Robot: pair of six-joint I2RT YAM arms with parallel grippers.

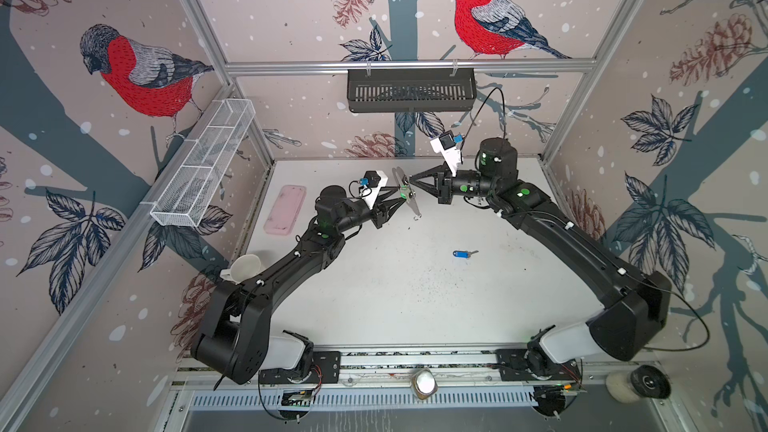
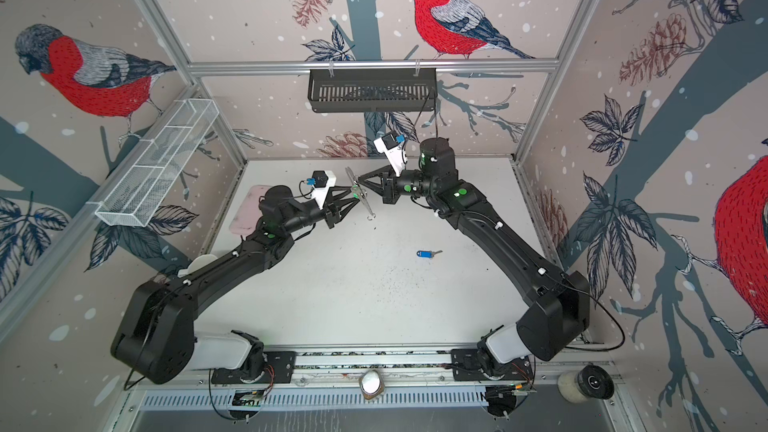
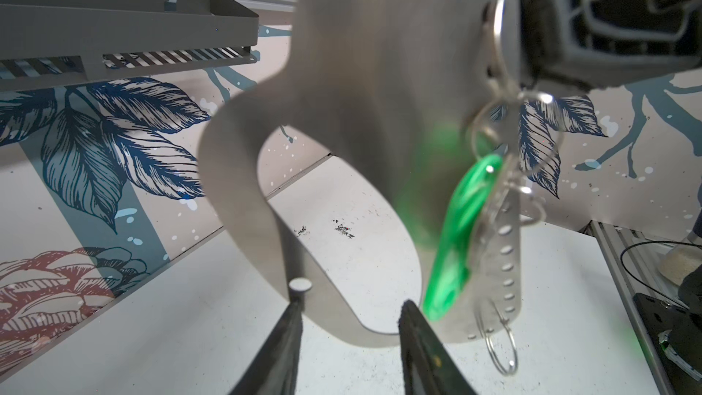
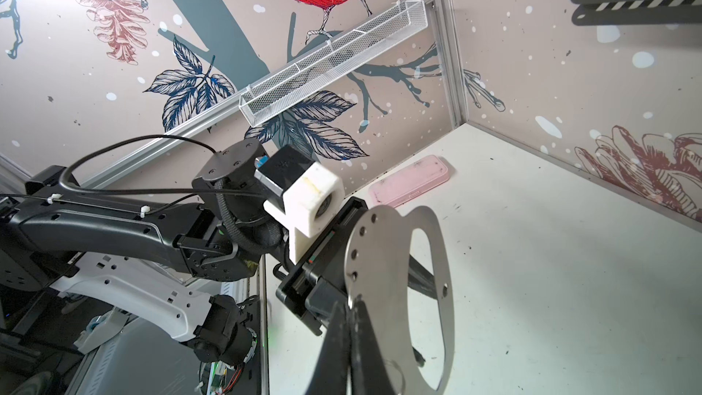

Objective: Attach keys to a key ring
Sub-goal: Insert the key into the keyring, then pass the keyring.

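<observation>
Two keys, one seemingly hooked: green-tag key (image 3: 459,229) hung at key ring (image 4: 380,245), aloft between your arms. Your right gripper (image 4: 351,305) clamped its edge; left gripper (image 3: 351,309) jaws stood apart, empty. Next you needed blue-tag key (image 1: 462,254) off table (image 1: 415,305), well apart.

Key ring (image 3: 372,70) fills the shot up close, blurry green-tagged key (image 3: 459,237) dangling along its holed edge, wire ring (image 3: 501,347) at the corner, left gripper (image 3: 351,305) fingers apart.
</observation>
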